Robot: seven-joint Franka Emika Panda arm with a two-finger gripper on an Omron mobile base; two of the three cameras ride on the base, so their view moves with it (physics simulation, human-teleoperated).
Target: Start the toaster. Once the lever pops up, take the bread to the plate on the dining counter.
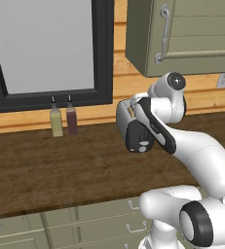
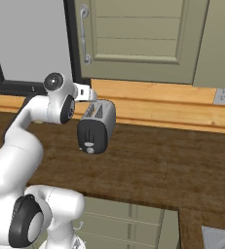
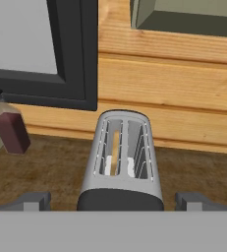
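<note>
Left base view: the arm rises from the lower right and bends over toward the middle of the frame, its wrist covering the upper right part of the toaster [image 1: 133, 133], whose black end face shows at centre right on the dark wood desk [image 1: 46, 170]. Two bottles [image 1: 64, 120] stand at the back wall, left of centre, well apart from the toaster.

Right base view: the toaster stands left of centre, its black end face toward the camera and its long axis running away toward the back wall. The lever [image 2: 90, 150] is the small light tab low on that face. The hand sits above and to the near side of the toaster's top, at upper left; the fingertips are hidden here.

Hand view: the end effector [image 3: 116, 201] looks down along the toaster from above its near end. The two dark fingertips [image 3: 34, 201] show at lower left and lower right, spread wider than the toaster body and holding nothing. The bread [image 3: 116, 147] stands edge-on in the left slot.

Judging from this, the lever lies below and just ahead of the fingers, on the near face, so the hand would need to drop past the top edge to press it.
</note>
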